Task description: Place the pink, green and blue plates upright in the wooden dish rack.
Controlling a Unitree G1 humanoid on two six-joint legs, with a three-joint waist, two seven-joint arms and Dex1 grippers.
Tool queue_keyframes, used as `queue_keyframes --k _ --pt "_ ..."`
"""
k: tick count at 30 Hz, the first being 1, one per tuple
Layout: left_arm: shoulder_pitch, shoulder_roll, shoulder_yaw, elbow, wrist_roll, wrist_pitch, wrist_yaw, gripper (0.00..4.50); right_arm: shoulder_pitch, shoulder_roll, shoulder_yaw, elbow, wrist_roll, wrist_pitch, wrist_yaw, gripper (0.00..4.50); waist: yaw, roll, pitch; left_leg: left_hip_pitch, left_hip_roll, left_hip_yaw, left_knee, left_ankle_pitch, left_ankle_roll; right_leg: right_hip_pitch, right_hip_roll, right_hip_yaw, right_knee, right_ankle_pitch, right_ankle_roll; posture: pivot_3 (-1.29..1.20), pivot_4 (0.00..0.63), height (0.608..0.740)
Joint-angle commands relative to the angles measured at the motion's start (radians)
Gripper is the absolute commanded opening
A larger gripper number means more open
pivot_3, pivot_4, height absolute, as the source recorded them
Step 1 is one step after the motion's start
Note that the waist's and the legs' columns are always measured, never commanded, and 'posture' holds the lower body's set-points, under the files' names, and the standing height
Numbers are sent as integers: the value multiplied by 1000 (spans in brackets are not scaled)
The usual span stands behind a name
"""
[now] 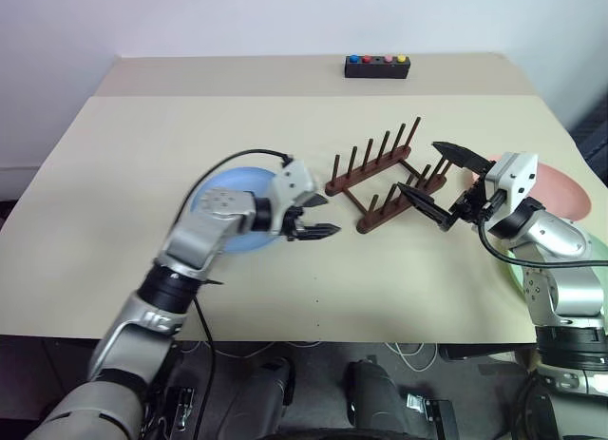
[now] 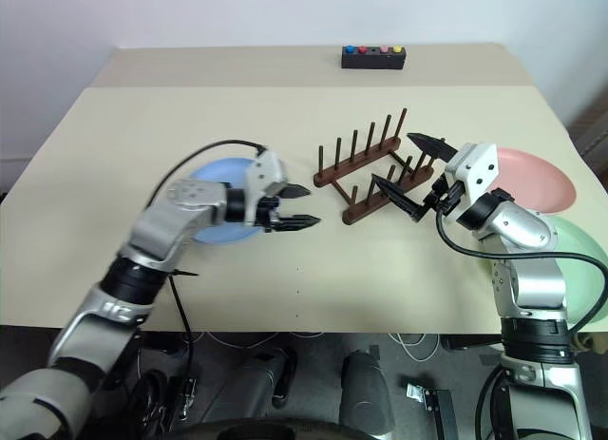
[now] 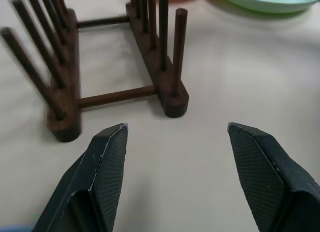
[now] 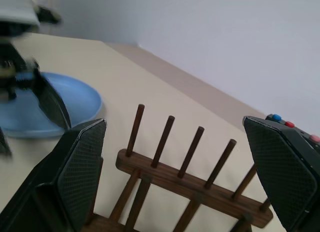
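Rack (image 1: 385, 174) stands between both empty, wide-spread hands, left (image 1: 318, 217) and right (image 1: 437, 185).

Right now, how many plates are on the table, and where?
3. Blue plate lies flat left of the wooden dish rack, under the left arm; pink plate and green plate lie flat right of it.

I see a beige table (image 1: 114, 221). The rack (image 1: 380, 179) stands at its centre, empty. The blue plate (image 1: 237, 207) lies flat at nine o'clock from the rack; the pink plate (image 2: 532, 179) lies at three o'clock, the green plate (image 2: 570, 269) near four. A black box (image 1: 377, 67) sits at twelve, by the far edge.
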Motion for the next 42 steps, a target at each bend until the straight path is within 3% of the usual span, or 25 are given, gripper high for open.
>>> queue_keyframes --k 1,6,17,30,39,42 --pt "-36 -67 -37 14 29 51 62 3278 6 -8 -38 -53 15 -13 -16 4465 -4 0 0 0 0 0 0 0 0 0 0 0 0 0 0 0 150 740" --pt "-41 -127 -100 44 75 75 98 3278 10 -14 -42 -58 12 -13 -25 4465 -10 0 0 0 1 2 -1 0 0 -1 1 1 1 0 0 0 150 740" --pt "-32 -166 -92 71 152 72 225 3278 36 -20 -51 -78 14 -8 -35 4465 -6 0 0 0 1 3 0 0 0 -2 1 3 1 0 0 0 150 740" --pt "-17 -248 -62 98 168 150 347 3278 20 -22 -44 -60 7 -13 -28 4465 -6 0 0 0 1 5 0 0 0 -2 1 5 1 0 1 0 150 740" --pt "-12 -256 -49 129 148 186 338 3278 35 -20 -50 -69 2 -19 -39 4465 -6 0 0 0 1 7 0 0 0 -2 1 7 1 1 2 0 150 740" --pt "-3 -263 -41 143 127 210 322 2400 45 -23 -57 -86 7 -13 -44 4500 -5 0 0 1 1 7 0 0 0 -2 1 7 1 1 2 0 150 740"
